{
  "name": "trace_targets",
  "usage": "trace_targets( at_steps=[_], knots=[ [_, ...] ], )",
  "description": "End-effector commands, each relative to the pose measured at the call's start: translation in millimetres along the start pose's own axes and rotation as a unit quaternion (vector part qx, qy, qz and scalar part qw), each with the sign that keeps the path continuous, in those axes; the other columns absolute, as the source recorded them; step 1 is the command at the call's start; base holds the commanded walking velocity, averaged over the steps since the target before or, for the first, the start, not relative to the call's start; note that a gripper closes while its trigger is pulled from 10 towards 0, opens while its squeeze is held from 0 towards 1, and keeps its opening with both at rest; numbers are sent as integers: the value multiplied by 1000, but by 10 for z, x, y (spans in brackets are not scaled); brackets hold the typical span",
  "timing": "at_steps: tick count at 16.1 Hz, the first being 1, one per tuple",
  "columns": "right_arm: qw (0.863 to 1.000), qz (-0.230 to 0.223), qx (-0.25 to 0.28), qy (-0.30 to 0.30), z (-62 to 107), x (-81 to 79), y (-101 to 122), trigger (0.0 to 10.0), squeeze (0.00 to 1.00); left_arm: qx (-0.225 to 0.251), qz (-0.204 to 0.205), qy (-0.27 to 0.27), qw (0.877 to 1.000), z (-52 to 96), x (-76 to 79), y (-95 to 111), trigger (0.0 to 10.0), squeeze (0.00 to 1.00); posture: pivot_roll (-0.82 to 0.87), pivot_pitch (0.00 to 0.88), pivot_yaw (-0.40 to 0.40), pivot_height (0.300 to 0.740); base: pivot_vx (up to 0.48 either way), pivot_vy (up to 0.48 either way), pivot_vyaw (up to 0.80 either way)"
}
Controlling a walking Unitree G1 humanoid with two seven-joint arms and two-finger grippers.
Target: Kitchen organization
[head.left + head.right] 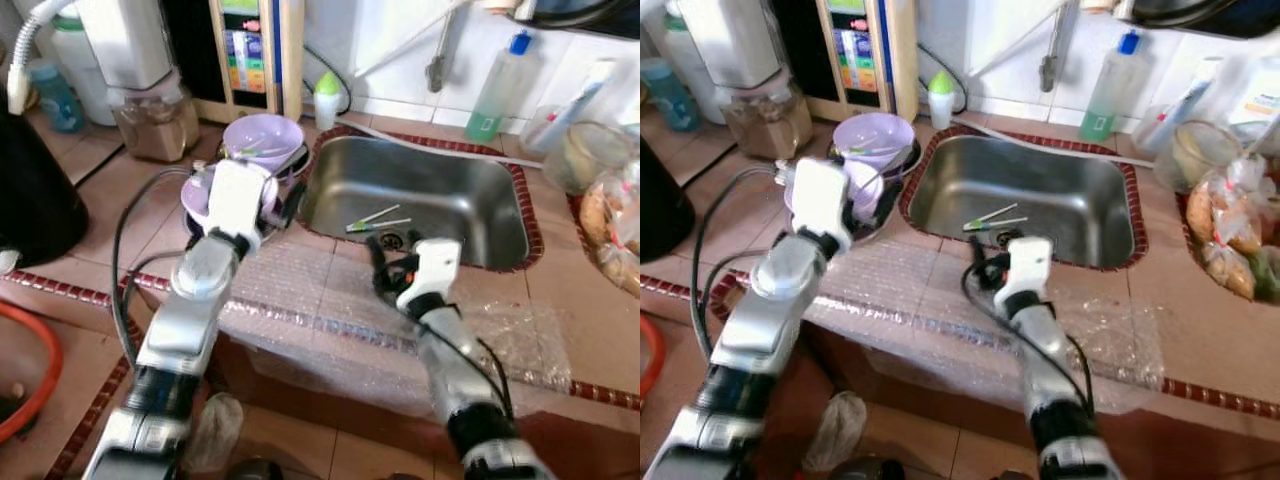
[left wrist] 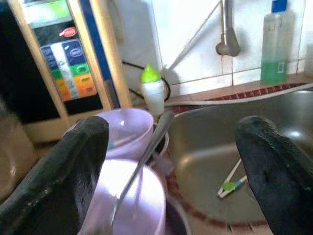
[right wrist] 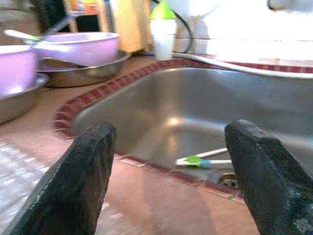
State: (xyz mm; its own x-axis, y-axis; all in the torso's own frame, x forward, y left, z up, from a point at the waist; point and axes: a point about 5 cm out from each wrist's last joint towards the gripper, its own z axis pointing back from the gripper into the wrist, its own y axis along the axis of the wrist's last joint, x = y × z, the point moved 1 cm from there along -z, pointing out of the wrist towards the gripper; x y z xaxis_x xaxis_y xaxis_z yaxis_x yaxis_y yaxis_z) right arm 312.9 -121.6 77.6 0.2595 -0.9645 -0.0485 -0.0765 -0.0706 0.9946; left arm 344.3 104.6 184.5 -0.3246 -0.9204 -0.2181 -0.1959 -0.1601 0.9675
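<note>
Two lavender bowls sit left of the steel sink [image 1: 500, 175]: a deep one [image 1: 262, 138] at the back and a nearer one [image 2: 132, 200] holding a metal spoon [image 2: 144, 156]. My left gripper [image 2: 171, 161] hovers open just above the nearer bowl, with the spoon handle between its fingers but untouched. In the sink basin lie two white-and-green sticks [image 1: 378, 220] near the drain. My right gripper [image 1: 392, 265] stands open over the counter at the sink's front rim, holding nothing.
Bubble wrap [image 1: 330, 300] covers the front counter. A green-capped bottle [image 1: 327, 98], the faucet [image 1: 436, 65] and a soap bottle [image 1: 498, 90] stand behind the sink. Bags of food [image 1: 610, 225] crowd the right. A jar [image 1: 150, 120] and a black appliance [image 1: 30, 190] stand left.
</note>
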Motion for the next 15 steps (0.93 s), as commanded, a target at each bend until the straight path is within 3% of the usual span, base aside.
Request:
trace_targets(
  at_steps=[1,4,5,6,7,11,15],
  knots=[
    [1000,-4,-20,7,65,-42,-86,10000,1000,-5,-8,-1,1000,-60,-26,-16,10000,1000,-42,0,69,740,0,0,0],
    [999,-13,-26,18,185,-38,-77,10000,1000,-11,-15,37,999,-213,-203,-7,10000,973,-60,0,72,740,0,0,0],
    [999,-14,-31,29,230,-43,-38,10000,1000,-21,-21,51,998,-241,-275,-37,10000,824,-65,0,73,740,0,0,0],
    [999,-11,-37,35,264,-37,-17,10000,478,-33,-24,65,997,-257,-349,-77,10000,125,-76,0,69,740,0,0,0],
    [999,-8,-40,36,287,-20,-9,10000,0,-55,-24,84,995,-264,-457,-151,10000,0,-78,0,68,740,0,0,0],
    [998,-5,-49,42,354,-25,20,10000,0,-94,-34,115,988,-261,-688,-300,10000,0,-97,0,66,740,0,0,0],
    [997,-5,-58,46,420,-40,25,10000,0,-137,-41,73,987,-244,-616,-470,10000,0,-108,0,69,740,0,0,0]
  ],
)
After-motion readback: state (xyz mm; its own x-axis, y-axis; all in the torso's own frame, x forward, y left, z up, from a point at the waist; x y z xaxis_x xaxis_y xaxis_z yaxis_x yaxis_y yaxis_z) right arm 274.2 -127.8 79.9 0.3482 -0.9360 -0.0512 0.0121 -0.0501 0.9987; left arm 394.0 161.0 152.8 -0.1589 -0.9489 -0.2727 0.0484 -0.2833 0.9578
